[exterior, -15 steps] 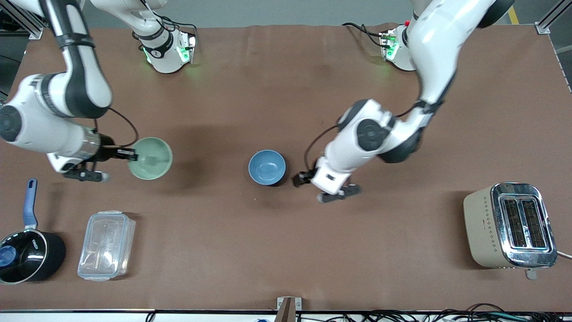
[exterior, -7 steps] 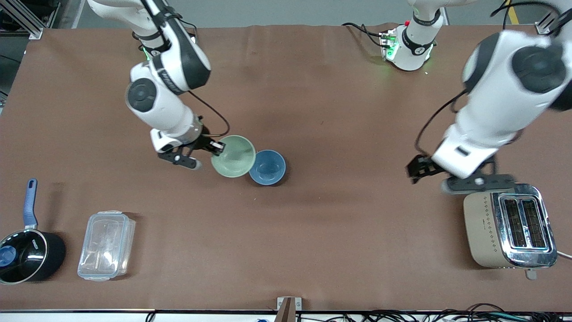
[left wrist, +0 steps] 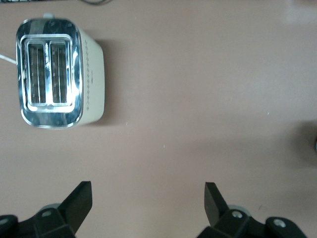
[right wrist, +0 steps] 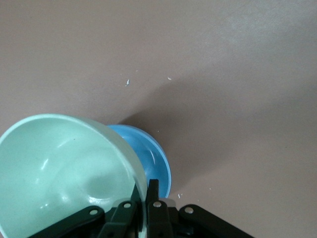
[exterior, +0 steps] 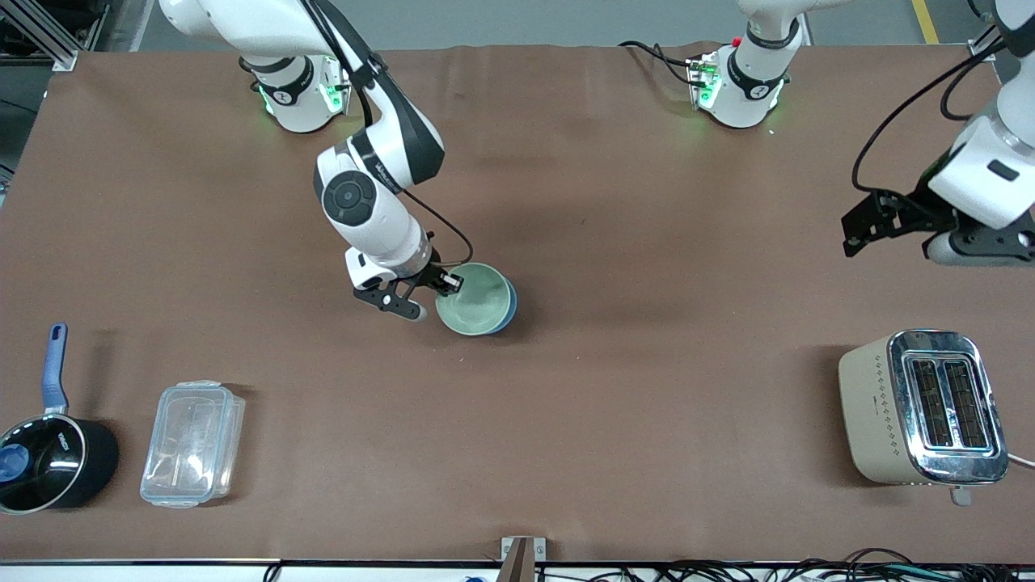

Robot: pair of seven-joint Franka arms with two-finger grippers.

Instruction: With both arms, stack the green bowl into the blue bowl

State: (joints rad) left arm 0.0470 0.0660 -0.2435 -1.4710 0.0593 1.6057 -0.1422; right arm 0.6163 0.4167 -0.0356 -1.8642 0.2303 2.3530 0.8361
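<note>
The brown table (exterior: 566, 420) carries a cream and chrome toaster (exterior: 922, 408) toward the left arm's end, nearer the front camera than the bowls. At the right arm's end sit a clear plastic box (exterior: 192, 443) with a lid and, just beside it, a black saucepan (exterior: 48, 462) with a blue handle; white lettering on the pan's rim is too small to read. Nothing stands between these things and the bowls – all lie well apart from them.

Near the table's middle the green bowl (exterior: 473, 301) is tilted over the blue bowl (exterior: 508, 311), covering most of it; whether the two touch cannot be told. In the front view only a blue sliver shows at about 4 o'clock of the green one.

The right tool (exterior: 445, 283) is clamped on the green bowl's rim, at roughly 10 o'clock of the bowl, one finger (right wrist: 153, 198) inside the rim and one outside.

The left tool (left wrist: 147, 198) hangs with its fingers spread wide and holding nothing, over bare table near the toaster at the left arm's end – that arm is still moving up and away
</note>
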